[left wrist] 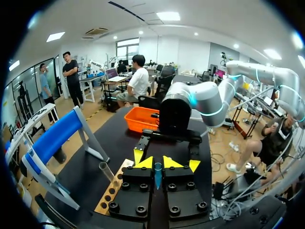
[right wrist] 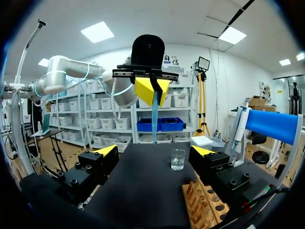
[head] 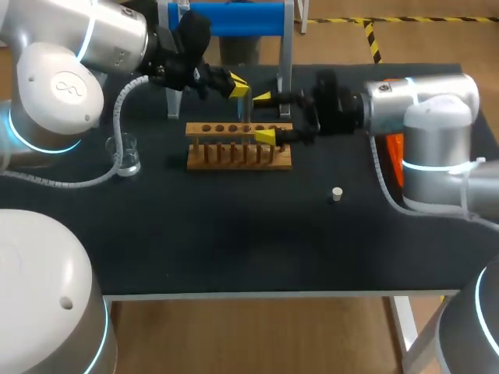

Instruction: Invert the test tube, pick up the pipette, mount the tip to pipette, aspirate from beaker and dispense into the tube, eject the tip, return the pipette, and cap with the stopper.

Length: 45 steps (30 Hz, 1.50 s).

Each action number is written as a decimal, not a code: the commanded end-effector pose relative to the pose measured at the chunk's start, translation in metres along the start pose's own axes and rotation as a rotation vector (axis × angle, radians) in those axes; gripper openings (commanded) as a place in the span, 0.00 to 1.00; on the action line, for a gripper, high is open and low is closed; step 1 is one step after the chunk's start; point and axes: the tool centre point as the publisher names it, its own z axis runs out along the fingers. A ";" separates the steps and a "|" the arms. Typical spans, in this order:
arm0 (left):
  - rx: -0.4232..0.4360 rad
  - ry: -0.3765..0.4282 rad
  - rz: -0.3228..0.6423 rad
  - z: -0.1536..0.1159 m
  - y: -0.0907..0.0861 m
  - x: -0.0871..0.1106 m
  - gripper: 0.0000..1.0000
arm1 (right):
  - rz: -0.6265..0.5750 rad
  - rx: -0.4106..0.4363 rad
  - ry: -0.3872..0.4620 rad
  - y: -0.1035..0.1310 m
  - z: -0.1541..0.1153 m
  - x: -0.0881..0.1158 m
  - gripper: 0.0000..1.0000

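We had the black table (head: pixel 234 241) under everything, and the 2 arms met over its far half: the left arm (head: pixel 86 47) came in from the far left, the right arm (head: pixel 425 117) from the right. Behind them stood the blue pipette stand (head: pixel 234 19), and an orange bin (head: pixel 394 152) sat beside the right arm. The wooden rack (head: pixel 238 156) lay between the grippers, its row of holes facing up.

The left gripper (head: pixel 238 86) was clamped on the pipette tip (right wrist: pixel 155 114), its 2 yellow fingertips (left wrist: pixel 145 162) pressing the tip's upper end from both sides. The right gripper (head: pixel 264 118) faced it with fingers spread wide and nothing in them, 1 tip at the rack's far edge and 1 over its near rail. The beaker (head: pixel 129 156) stood upright near the table's left edge, well apart from the rack, with clear liquid low in it.

And there was the pipette tip, what a slim thing: bluish, translucent, narrowing toward its lower end. Its long axis ran vertical. It hung straight down from the left fingertips, the thin end pointing at the rack's holes. It hung ahead of the right gripper's fingers, untouched by them. Its lower end did not meet the rack.

The small pale stopper (head: pixel 337 194) stood alone on the table, near the right arm.
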 end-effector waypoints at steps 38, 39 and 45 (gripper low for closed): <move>-0.005 0.003 -0.001 -0.001 -0.001 0.000 0.00 | -0.031 -0.078 0.087 0.036 0.039 -0.013 0.97; -0.005 0.003 -0.001 -0.001 -0.001 0.000 0.00 | -0.030 -0.078 0.088 0.036 0.040 -0.012 0.96; -0.005 0.003 -0.001 -0.001 -0.001 0.000 0.00 | -0.026 -0.078 0.096 0.037 0.043 -0.010 0.95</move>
